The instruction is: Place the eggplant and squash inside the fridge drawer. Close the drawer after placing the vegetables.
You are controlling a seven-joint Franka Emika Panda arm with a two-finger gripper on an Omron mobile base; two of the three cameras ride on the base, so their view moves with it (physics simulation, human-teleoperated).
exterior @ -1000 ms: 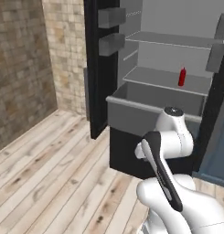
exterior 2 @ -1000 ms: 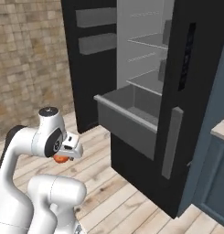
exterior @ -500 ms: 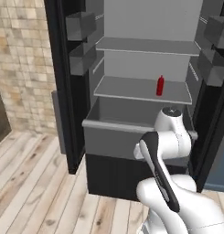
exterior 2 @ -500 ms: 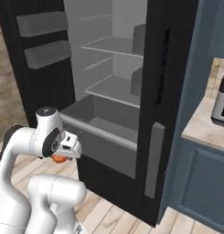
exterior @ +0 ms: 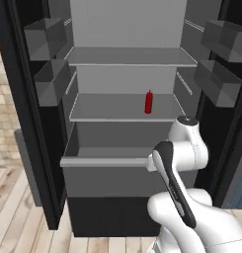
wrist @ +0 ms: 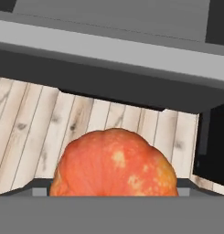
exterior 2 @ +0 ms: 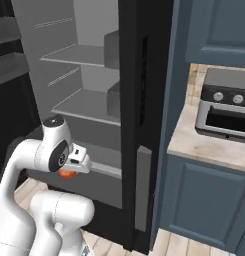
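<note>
Currently, the jaws stand wide, gripping the squash [wrist: 114, 163], one orange gourd held low before the fridge drawer [exterior: 110, 161]. The drawer stands open at 12 o'clock in the hand view. Risk: the squash may strike the drawer's front rim if not lifted enough. One red bottle [exterior: 148, 102] occupies the shelf [exterior: 102, 109].

Arm folded low, claw [exterior 2: 69, 172] seemingly gripping something
</note>
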